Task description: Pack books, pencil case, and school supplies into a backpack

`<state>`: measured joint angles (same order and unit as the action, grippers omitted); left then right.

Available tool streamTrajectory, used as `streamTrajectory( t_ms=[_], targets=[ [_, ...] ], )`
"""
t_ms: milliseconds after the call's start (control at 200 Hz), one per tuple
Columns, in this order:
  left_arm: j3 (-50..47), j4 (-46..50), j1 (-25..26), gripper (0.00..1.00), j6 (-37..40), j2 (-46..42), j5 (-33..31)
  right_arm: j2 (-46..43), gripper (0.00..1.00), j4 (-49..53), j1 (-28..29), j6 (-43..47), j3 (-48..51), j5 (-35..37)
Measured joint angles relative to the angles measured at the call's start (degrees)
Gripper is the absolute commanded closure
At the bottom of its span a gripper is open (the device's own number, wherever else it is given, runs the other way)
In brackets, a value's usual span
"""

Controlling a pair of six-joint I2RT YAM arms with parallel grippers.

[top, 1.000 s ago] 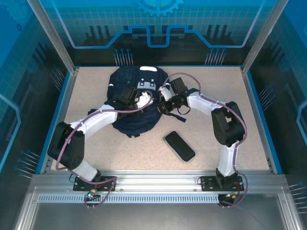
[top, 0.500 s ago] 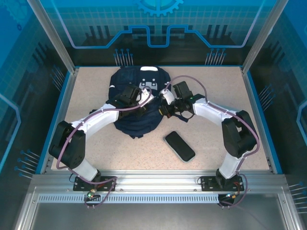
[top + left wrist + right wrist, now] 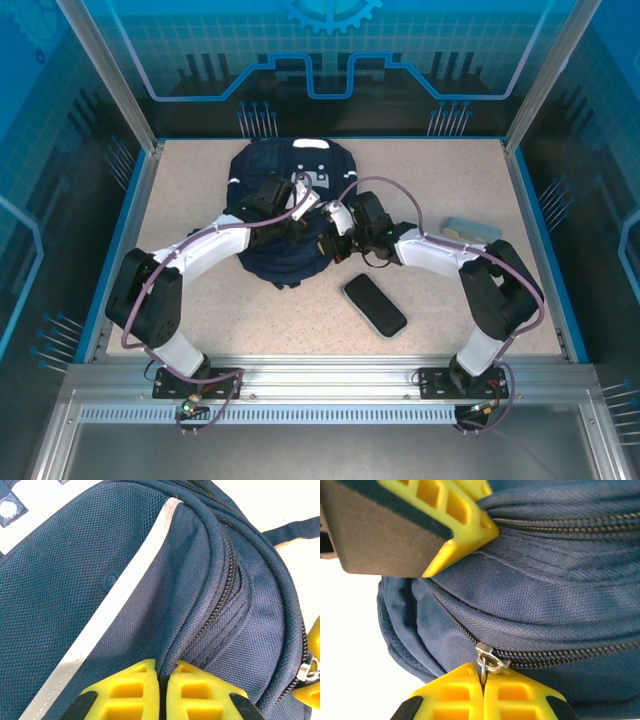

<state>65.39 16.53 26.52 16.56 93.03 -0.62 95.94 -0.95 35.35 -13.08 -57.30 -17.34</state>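
Observation:
The navy backpack (image 3: 285, 175) with white stripes lies at the back middle of the table. My left gripper (image 3: 164, 667) is shut on a fold of its fabric beside a zip (image 3: 220, 605); from above, the left gripper (image 3: 296, 226) sits on the bag's near part. My right gripper (image 3: 483, 672) is shut on the metal zipper pull (image 3: 487, 659) at the bag's near right side, and from above this right gripper (image 3: 325, 243) sits close beside the left one. A black oblong pencil case (image 3: 375, 305) lies on the table in front of the bag. The books are out of view.
A small grey-blue flat item (image 3: 470, 229) lies at the right, behind the right forearm. Dark straps (image 3: 375, 255) trail from the bag under the right wrist. Raised blue walls (image 3: 530, 215) border the speckled table (image 3: 200, 300). Open tabletop lies at the near left and far right.
The right arm has swung its elbow toward the near right, uncovering the grey-blue item. Its gripper has moved left and nearer along the bag's edge. The left gripper has barely moved.

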Motion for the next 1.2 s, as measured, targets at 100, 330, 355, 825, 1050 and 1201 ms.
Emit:
streamTrajectory(
  t_ms=[100,330,355,825,1050,1201],
  targets=[
    [-1.01,-2.6,0.0,1.0,-0.17,-0.07,1.01,-3.96,0.66,-2.27,-0.61,-4.7,3.65,0.48],
    [-6.16,-10.1,-0.17,1.0,-0.07,-2.03,2.16,-13.68,0.41,-2.19,-5.88,-17.92,7.98,-1.38],
    [-6.69,-10.62,-0.2,1.0,-0.04,-2.45,2.19,-13.84,0.41,-1.75,-6.69,-19.61,7.72,-1.6],
    [-11.1,-15.82,-0.55,1.0,0.31,-5.49,3.13,-2.51,0.38,4.79,-8.96,-40.19,-7.98,-6.29],
    [-11.41,-16.0,-0.61,1.0,0.31,-6.16,3.3,2.71,0.38,7.37,-8.94,-42.91,-13.22,-7.17],
    [-11.58,-16.02,-0.72,1.0,0.31,-6.54,3.3,4.55,0.37,9.09,-8.94,-43.98,-14.64,-7.17]
  ],
)
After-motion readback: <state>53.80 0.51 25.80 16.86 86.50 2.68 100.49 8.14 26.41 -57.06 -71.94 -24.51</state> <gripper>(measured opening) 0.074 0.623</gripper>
